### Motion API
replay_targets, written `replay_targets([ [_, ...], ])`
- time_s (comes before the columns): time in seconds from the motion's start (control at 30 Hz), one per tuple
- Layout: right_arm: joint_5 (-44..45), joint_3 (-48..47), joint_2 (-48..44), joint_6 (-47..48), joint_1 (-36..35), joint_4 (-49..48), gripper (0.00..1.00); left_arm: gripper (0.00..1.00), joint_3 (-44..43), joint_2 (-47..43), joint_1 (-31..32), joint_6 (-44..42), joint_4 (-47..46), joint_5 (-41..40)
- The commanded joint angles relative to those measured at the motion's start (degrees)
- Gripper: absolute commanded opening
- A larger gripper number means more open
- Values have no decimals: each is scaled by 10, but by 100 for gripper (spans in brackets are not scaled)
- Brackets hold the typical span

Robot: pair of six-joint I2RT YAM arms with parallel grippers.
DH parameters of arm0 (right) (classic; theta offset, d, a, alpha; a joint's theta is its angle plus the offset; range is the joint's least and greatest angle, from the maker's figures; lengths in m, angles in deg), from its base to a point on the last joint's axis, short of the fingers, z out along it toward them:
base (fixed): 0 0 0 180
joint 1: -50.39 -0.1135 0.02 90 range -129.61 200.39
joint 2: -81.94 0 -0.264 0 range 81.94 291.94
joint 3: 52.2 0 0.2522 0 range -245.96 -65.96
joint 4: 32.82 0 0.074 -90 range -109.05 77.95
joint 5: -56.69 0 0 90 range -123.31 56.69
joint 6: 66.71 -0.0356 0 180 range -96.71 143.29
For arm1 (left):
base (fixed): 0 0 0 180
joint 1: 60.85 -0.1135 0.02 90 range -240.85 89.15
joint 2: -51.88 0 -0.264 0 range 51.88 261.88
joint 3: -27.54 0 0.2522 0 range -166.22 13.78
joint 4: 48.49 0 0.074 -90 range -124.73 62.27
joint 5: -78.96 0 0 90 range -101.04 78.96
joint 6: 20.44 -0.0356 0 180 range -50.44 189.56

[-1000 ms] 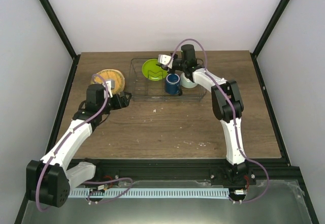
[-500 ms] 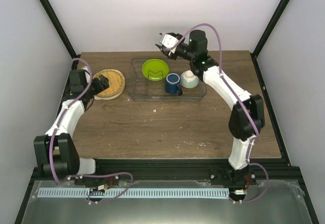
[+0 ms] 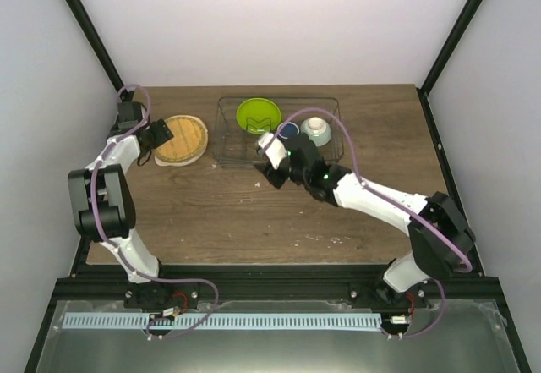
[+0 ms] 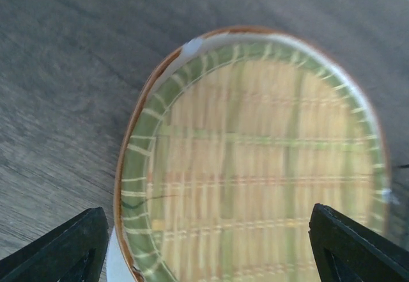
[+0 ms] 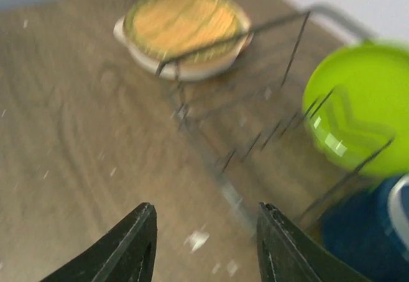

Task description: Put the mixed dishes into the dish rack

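From above, the right arm (image 3: 372,195) had swung back to 6 o'clock of the dish rack (image 3: 221,128). Left wrist: the left gripper (image 4: 208,247) gaped empty over the tan woven-look plate (image 4: 255,167), at the rack's 9 o'clock. Right wrist: the right gripper (image 5: 204,211) hung parted, empty, facing the bare table by the rack's front edge.

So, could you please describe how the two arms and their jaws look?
Both the left arm and the right arm have white tubular links joined by bulky black joints. A lilac cable loops loosely along each arm. The jaws are matt black, tapered wedges.
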Motion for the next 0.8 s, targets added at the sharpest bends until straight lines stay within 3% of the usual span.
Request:
replay_targets([
  [0.0,75,58,-80,-88,-35,37,44,88,-31,48,-3,-9,32,-31],
  [0.23,95,131,-180,-128,-38,55,44,87,-75,106,-4,-13,61,-64],
  [0.57,115,130,-203,-133,-38,87,44,85,-113,155,-5,-22,92,-88],
  [0.77,118,136,-198,-135,-38,93,44,71,-115,166,-8,-25,94,-96],
])
